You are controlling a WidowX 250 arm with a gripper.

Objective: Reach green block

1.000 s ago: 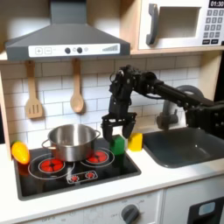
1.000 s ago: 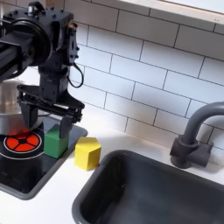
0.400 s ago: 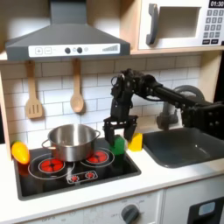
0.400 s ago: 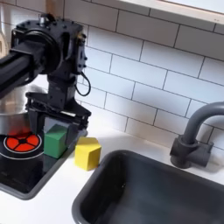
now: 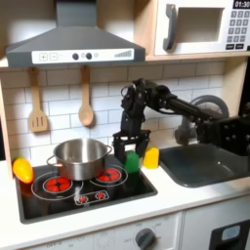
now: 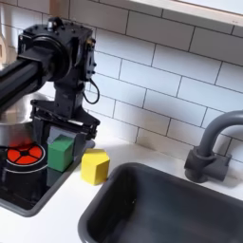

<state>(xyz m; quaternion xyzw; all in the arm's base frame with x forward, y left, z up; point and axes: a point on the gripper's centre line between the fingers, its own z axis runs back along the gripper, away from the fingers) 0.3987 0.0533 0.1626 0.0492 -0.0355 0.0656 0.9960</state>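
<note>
— Block colour and place?
— Bright green block (image 6: 63, 153), a plain cube on the stovetop's (image 5: 117, 195) right edge, yellow block (image 6: 95, 166) just beside it.
— Gripper?
— The gripper (image 6: 63, 133) straddles the cube, fingers spread wide, gripping nothing.
— Room around?
— Steel pot (image 5: 80, 156) left in the first exterior view, sink (image 6: 180, 214) to the right

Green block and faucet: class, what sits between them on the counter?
In the second exterior view, the yellow block sits between the green block and the faucet, near the sink's corner.
</note>
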